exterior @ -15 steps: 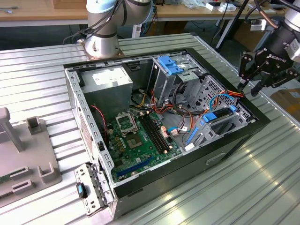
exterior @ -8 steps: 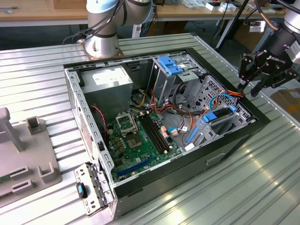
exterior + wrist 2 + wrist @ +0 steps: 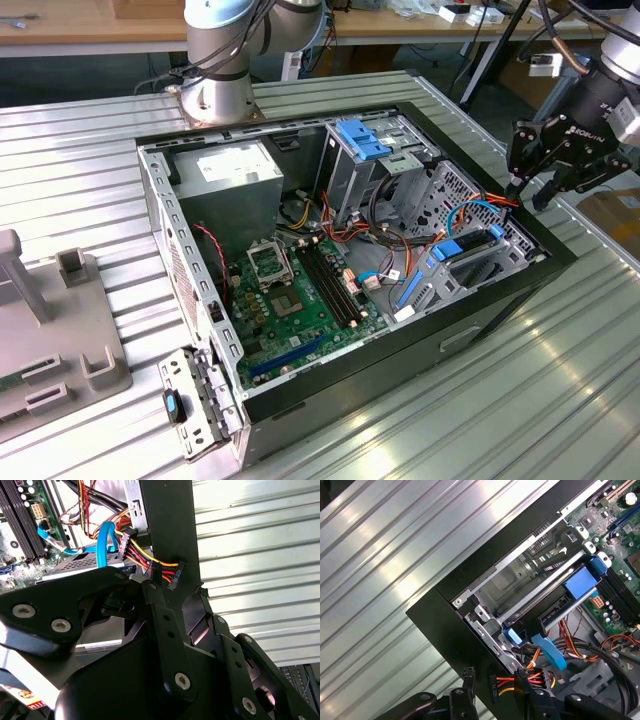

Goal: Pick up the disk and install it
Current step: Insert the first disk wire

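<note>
My tool (image 3: 529, 190) hangs released and empty at the edge of the computer case (image 3: 350, 392), beside the drive cage (image 3: 512, 245) where the disk (image 3: 472, 260) seems to sit; I judge it stiff, rather heavy and fragile, best held by its side edges.

**Arm reaches in from the right, gripper spread**

The arm's base (image 3: 215, 95) stands at the far side. The wrist (image 3: 615, 60) comes in at the exterior view's far right, angled down. The gripper (image 3: 528, 195) points downward, its 2 black fingers (image 3: 167, 630) spread apart and gripping nothing.
</note>
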Robot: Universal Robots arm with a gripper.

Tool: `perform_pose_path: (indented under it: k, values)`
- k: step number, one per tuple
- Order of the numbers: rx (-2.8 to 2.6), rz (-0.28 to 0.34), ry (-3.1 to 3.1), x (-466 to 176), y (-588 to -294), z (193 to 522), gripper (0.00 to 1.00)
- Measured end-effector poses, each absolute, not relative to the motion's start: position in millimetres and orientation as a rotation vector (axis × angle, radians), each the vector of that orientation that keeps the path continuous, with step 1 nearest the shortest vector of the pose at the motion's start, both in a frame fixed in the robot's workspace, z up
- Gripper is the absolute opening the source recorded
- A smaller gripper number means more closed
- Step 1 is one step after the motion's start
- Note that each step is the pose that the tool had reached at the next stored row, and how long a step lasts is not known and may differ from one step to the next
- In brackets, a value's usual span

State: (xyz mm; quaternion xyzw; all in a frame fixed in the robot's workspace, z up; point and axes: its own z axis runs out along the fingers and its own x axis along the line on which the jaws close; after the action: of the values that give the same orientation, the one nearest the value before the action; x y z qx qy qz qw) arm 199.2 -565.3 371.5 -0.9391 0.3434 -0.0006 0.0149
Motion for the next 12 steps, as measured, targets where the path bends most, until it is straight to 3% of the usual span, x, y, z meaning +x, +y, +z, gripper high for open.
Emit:
perform_pose_path:
  k: [12]
  values:
    - [-2.925,-0.002,1.062,201.4,-575.1,367.3,0.44]
